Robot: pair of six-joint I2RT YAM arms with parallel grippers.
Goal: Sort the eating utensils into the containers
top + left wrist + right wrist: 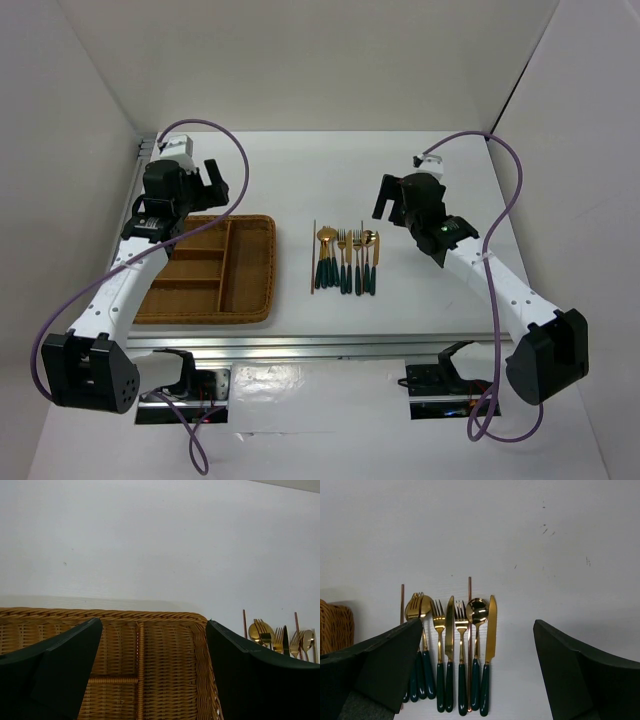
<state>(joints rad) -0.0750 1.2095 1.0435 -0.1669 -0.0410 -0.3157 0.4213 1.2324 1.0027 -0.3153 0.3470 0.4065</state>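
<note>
1. Right claw (477, 625), released with jaws wide, hangs near the utensils (347, 262). These lie packed side by side, so closing there may pinch two handles or scatter neighbours.
2. Left claw (152, 630), likewise released, hovers above the wicker tray (268, 275).
3. Utensils: green handles near, gold heads far, on the desk (300, 170) right of the tray, with a brown stick (313, 257) between.

White table (420, 290), plain white walls (300, 50)
</note>
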